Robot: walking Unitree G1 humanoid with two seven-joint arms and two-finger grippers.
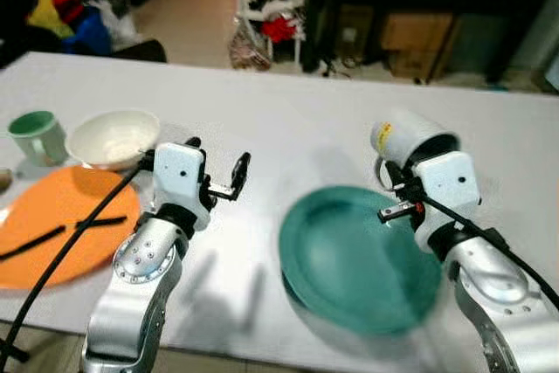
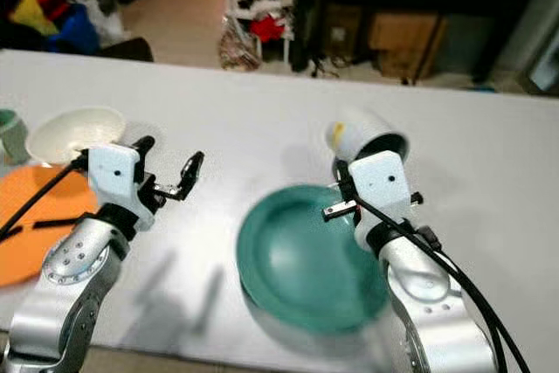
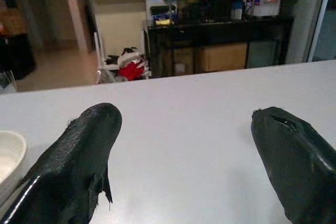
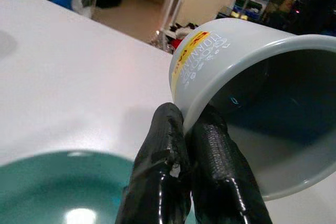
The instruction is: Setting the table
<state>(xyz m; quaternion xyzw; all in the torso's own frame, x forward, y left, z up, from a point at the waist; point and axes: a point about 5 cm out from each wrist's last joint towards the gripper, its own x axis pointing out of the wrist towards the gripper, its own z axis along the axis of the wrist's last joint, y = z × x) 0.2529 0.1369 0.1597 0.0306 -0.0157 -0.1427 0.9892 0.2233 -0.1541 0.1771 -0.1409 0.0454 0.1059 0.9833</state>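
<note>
Right gripper [image 4: 186, 145] pinches the rim of a tilted white mug [image 1: 409, 139], held above the table [image 1: 288, 128] just beyond the far right edge of the green plate [image 1: 354, 255]. Left gripper [image 1: 217, 168] hovers with fingers spread wide, holding nothing. Step in hand: placing the mug. Next, probably: level it and lower beside the plate.

1. The plate [image 1: 358, 259] was teal green.
2. The tilted cup [image 4: 247, 77] was white, dark inside, with a yellow label.
3. At 9 o'clock, the mat [image 1: 52, 224] was orange, the bowl [image 1: 113, 137] cream, the mug [image 1: 37, 135] green.
</note>
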